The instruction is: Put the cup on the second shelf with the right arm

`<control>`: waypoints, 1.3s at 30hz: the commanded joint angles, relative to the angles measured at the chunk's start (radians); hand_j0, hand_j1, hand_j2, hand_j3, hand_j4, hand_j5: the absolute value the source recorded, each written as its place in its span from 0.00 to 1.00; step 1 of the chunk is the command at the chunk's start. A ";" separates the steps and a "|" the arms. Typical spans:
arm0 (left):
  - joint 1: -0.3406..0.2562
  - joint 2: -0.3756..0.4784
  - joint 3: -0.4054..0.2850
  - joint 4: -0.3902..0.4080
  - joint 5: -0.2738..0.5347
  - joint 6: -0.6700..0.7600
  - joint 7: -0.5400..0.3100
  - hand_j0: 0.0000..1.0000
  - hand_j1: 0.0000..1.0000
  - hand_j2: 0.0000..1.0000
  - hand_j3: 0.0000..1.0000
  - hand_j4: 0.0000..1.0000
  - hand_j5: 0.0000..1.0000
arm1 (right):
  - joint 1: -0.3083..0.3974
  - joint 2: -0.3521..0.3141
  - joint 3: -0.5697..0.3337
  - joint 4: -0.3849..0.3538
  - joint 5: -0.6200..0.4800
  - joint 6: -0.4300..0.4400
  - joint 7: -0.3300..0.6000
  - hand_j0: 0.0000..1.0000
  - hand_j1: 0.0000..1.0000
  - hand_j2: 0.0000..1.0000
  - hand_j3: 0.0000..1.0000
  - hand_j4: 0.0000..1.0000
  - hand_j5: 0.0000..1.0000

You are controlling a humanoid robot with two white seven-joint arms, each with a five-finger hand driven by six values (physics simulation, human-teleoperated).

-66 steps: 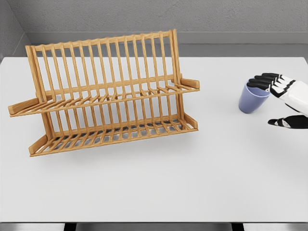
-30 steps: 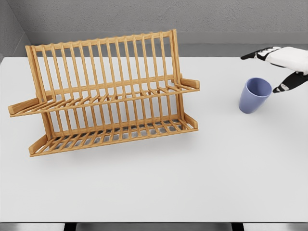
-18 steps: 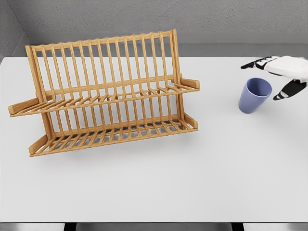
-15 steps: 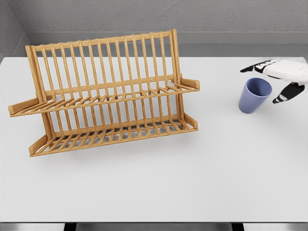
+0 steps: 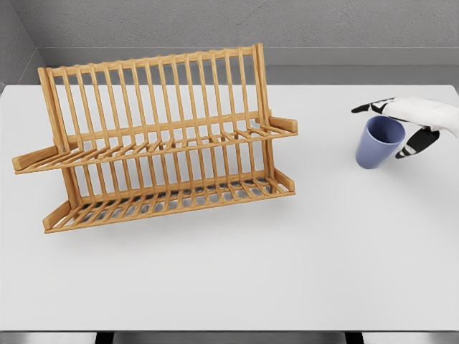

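Observation:
A blue cup (image 5: 377, 143) stands upright on the white table (image 5: 287, 265) at the right. My right hand (image 5: 401, 123) comes in from the right edge and hovers just over the cup's rim, fingers spread and holding nothing. Its black fingertips (image 5: 362, 109) reach past the far side of the rim, while the thumb (image 5: 416, 143) hangs on the cup's right. A wooden two-tier dish rack (image 5: 161, 136) stands at the left, its upper shelf (image 5: 165, 147) bare. The left arm is out of view.
A grey wall runs behind the table's far edge. The rack's lower shelf (image 5: 172, 201) holds nothing. The front edge of the table runs along the bottom of the picture.
My right hand had lifted away from the cup and up to the right. Over the last second it has come back down and left, closing in over the rim. The cup has stayed put.

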 commanded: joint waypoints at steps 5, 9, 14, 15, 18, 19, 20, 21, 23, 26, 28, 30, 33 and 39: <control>0.000 0.000 0.000 -0.001 0.001 0.000 0.000 1.00 1.00 1.00 1.00 1.00 1.00 | 0.000 0.010 0.015 0.024 -0.001 0.001 0.000 1.00 1.00 1.00 1.00 1.00 1.00; 0.000 0.000 0.000 0.000 0.000 0.000 -0.001 1.00 1.00 1.00 1.00 1.00 1.00 | -0.002 0.012 0.016 0.038 -0.001 0.001 0.000 1.00 1.00 1.00 1.00 1.00 1.00; 0.000 0.000 0.000 -0.001 0.000 0.000 0.000 1.00 1.00 1.00 1.00 1.00 1.00 | -0.021 0.022 0.021 0.068 -0.001 0.004 0.000 1.00 1.00 1.00 1.00 1.00 1.00; 0.000 0.000 0.000 0.000 0.000 0.000 0.000 1.00 1.00 1.00 1.00 1.00 1.00 | -0.021 0.029 0.021 0.068 -0.001 0.004 0.000 1.00 1.00 1.00 1.00 1.00 1.00; -0.002 0.000 0.000 -0.001 0.000 0.000 0.000 1.00 1.00 1.00 1.00 1.00 1.00 | -0.023 0.030 0.021 0.078 -0.001 0.004 0.000 1.00 1.00 1.00 1.00 1.00 1.00; 0.000 0.000 0.000 0.000 0.000 0.000 0.000 1.00 1.00 1.00 1.00 1.00 1.00 | -0.023 0.030 0.021 0.088 -0.001 0.002 0.000 1.00 1.00 1.00 1.00 1.00 1.00; -0.002 0.000 0.000 0.000 0.000 0.000 0.000 1.00 1.00 1.00 1.00 1.00 1.00 | -0.023 0.036 0.021 0.090 -0.001 0.002 0.000 1.00 1.00 1.00 1.00 1.00 1.00; -0.002 0.000 0.000 0.000 0.000 0.000 0.000 1.00 1.00 1.00 1.00 1.00 1.00 | -0.025 0.036 0.021 0.091 -0.001 0.002 0.000 1.00 1.00 1.00 1.00 1.00 1.00; 0.000 0.000 0.000 0.000 0.000 0.000 -0.001 1.00 1.00 1.00 1.00 1.00 1.00 | -0.023 0.038 0.024 0.091 -0.001 0.004 0.000 1.00 1.00 1.00 1.00 1.00 1.00; -0.002 0.000 0.000 -0.001 0.000 0.000 0.000 1.00 1.00 1.00 1.00 1.00 1.00 | -0.025 0.038 0.024 0.087 0.001 0.002 0.000 0.81 0.81 0.81 0.81 0.81 0.81; -0.002 0.000 0.000 0.000 0.001 0.000 0.000 1.00 1.00 1.00 1.00 1.00 1.00 | -0.025 0.038 0.024 0.087 0.001 0.002 0.000 0.78 0.78 0.78 0.78 0.78 0.78; -0.002 0.000 0.000 0.000 0.000 0.000 0.000 1.00 1.00 1.00 1.00 1.00 1.00 | -0.025 0.038 0.024 0.087 0.001 0.002 0.000 0.77 0.77 0.77 0.77 0.77 0.77; -0.002 0.000 0.000 0.000 0.000 0.000 0.000 1.00 1.00 1.00 1.00 1.00 1.00 | -0.025 0.038 0.024 0.087 0.013 0.002 0.000 0.75 0.75 0.75 0.75 0.75 0.75; 0.000 0.000 0.000 -0.001 0.000 0.000 0.000 1.00 1.00 1.00 1.00 1.00 1.00 | -0.025 0.036 0.024 0.079 0.013 -0.004 0.000 0.72 0.72 0.72 0.72 0.72 0.72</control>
